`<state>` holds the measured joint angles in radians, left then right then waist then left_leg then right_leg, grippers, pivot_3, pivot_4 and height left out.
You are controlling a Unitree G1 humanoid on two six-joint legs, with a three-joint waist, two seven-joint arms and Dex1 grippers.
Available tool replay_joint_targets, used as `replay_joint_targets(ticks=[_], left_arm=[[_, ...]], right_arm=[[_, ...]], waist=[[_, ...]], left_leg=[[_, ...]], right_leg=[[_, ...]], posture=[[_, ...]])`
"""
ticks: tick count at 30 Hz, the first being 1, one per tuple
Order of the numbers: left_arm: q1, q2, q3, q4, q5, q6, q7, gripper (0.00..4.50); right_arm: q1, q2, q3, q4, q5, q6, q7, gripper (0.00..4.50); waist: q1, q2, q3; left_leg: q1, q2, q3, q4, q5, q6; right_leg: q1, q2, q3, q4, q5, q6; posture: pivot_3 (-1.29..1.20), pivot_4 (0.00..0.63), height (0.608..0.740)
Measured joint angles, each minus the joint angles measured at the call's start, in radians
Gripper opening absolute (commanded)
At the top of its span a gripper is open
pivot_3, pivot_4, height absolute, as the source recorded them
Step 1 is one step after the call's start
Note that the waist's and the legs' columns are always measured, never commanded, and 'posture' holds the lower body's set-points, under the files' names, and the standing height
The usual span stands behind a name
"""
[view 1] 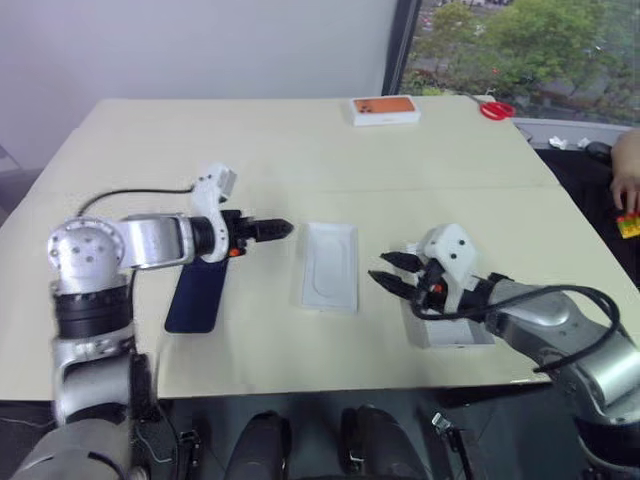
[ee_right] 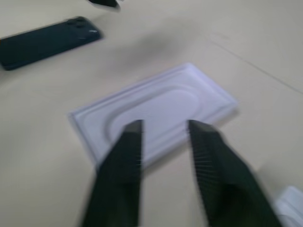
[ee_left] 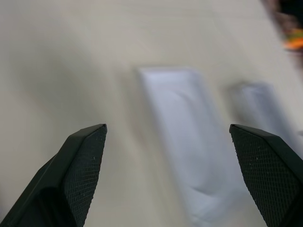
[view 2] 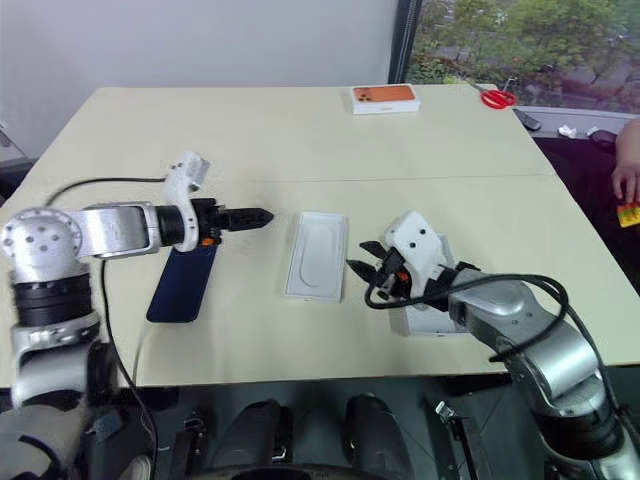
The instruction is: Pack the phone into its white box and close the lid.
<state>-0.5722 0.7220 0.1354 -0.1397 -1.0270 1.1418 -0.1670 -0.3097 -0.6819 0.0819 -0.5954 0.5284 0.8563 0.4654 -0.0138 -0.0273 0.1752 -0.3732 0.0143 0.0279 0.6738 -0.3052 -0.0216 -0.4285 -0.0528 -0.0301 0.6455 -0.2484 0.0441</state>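
lying under left gripper: phone

**Four cameras: a head pair high over the counter, two wrist views down low**

The two head views look forward and down from above across the cream counter, taking in both arms, the far wall and a window at the far right. They share almost the whole scene, the right eye slightly offset sideways.

The left wrist view looks along its own two black fingers, close above the counter, toward the thin white insert.

The right wrist view sits low and near, facing that same insert between its fingers, with the phone beyond. Both wrist views share the insert.
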Motion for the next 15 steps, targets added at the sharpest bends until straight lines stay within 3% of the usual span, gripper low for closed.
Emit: replay_joint_targets(ticks=[3,8,15], left_arm=[[0.137,0.106,-0.089,-0.015,0.212,-0.293,-0.316,4.39],[0.282,0.149,-0.173,0.009,0.413,-0.594,-0.631,4.39],[0.34,0.131,-0.148,0.02,0.435,-0.665,-0.793,4.39]], right_arm=[[-0.079,0.034,0.065,0.062,-0.04,0.021,-0.006,0.06],[-0.196,0.119,0.186,0.142,-0.126,0.034,-0.027,0.06],[-0.247,0.196,0.31,0.233,-0.194,0.097,-0.022,0.06]], waist=[[0.006,0.0,0.001],[0.011,0.0,0.002],[0.001,0.0,0.002]], left_leg=[[-0.001,0.0,-0.001,-0.007,0.002,-0.002],[-0.004,0.0,-0.001,-0.009,0.0,0.001],[-0.015,0.0,-0.001,-0.006,-0.001,0.004]], right_leg=[[-0.003,-0.001,-0.001,-0.002,0.0,-0.001],[-0.006,-0.001,-0.002,-0.003,0.0,-0.001],[-0.015,-0.003,-0.003,-0.003,0.003,0.004]], posture=[[0.0,0.15,0.74],[0.0,0.15,0.74],[0.0,0.15,0.74]])
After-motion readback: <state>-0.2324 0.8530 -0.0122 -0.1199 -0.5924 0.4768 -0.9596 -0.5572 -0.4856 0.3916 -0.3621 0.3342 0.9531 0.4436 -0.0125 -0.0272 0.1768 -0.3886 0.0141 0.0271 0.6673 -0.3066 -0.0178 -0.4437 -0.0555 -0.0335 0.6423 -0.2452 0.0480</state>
